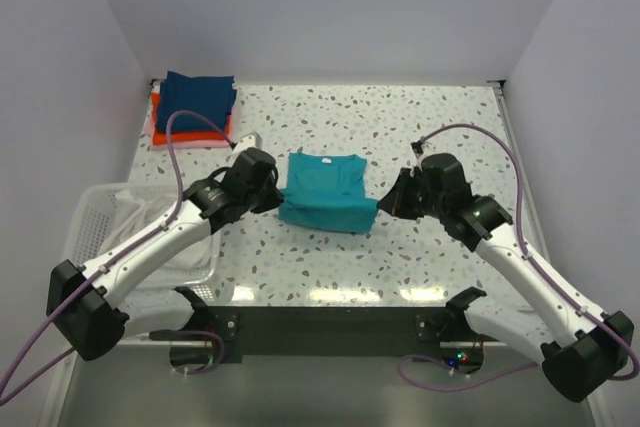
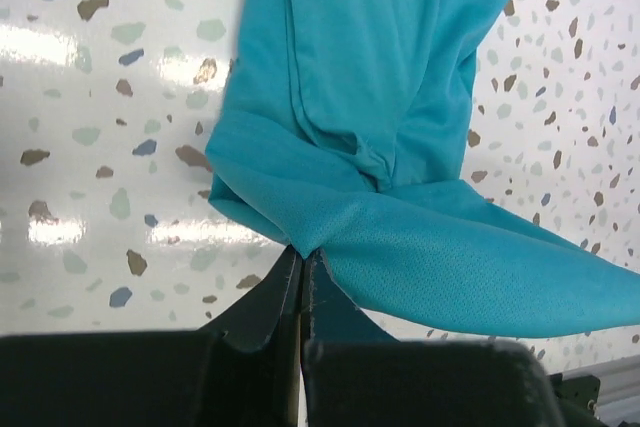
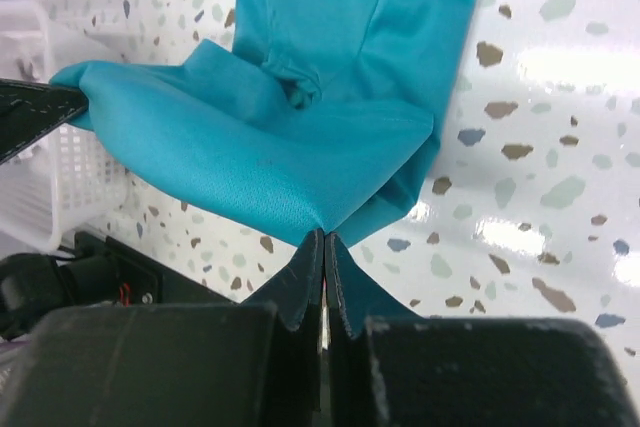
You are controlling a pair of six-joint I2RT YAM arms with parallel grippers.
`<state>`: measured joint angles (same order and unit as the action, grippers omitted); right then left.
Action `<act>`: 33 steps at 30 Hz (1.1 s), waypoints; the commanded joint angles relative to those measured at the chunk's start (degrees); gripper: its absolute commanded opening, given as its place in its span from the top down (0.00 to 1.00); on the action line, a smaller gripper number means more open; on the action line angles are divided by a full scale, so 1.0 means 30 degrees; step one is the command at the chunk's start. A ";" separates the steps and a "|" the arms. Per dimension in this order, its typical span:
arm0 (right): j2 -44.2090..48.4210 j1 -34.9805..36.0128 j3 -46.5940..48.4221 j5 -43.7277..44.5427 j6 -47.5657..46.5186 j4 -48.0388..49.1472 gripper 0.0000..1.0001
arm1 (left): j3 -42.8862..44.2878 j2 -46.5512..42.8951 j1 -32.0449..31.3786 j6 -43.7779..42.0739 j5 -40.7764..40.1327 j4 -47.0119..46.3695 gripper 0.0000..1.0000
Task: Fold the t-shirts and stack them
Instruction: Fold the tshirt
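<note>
Two corners of the teal t-shirt (image 1: 325,190) are pinched, one by the left gripper (image 2: 302,259) and one by the right gripper (image 3: 323,240), both clamped tight on the near hem. The shirt is laid in the middle of the table (image 1: 430,137), its near hem stretched between the two. The folded stack (image 1: 192,107), navy on top, is parked at the far left corner.

The top view looks down from high on the near side of the teal t-shirt (image 1: 325,192), taking in the whole bench (image 1: 430,127). Each wrist view sits close at that shirt's near corner on its own side and looks across it. All three views share the shirt.
</note>
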<state>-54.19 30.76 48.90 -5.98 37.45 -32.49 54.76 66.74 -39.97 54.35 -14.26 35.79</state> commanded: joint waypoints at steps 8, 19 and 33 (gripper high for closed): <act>-0.3232 -0.2489 0.3120 -0.2371 -0.1732 0.2216 1.00 | 0.3658 0.3588 0.2186 -0.3114 0.1441 -0.1998 1.00; -0.7185 -0.4510 0.5143 -0.4248 -0.1586 0.4091 1.00 | 0.6587 0.7076 0.4384 -0.4228 0.2966 -0.1823 1.00; -1.2367 -0.6709 0.7482 -0.6268 -0.1175 0.6142 1.00 | 1.0894 1.2262 0.5645 -0.5167 0.4666 -0.2438 1.00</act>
<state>-88.38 11.31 66.65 -22.09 33.85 -17.82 82.91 101.58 -24.27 40.80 -1.26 30.81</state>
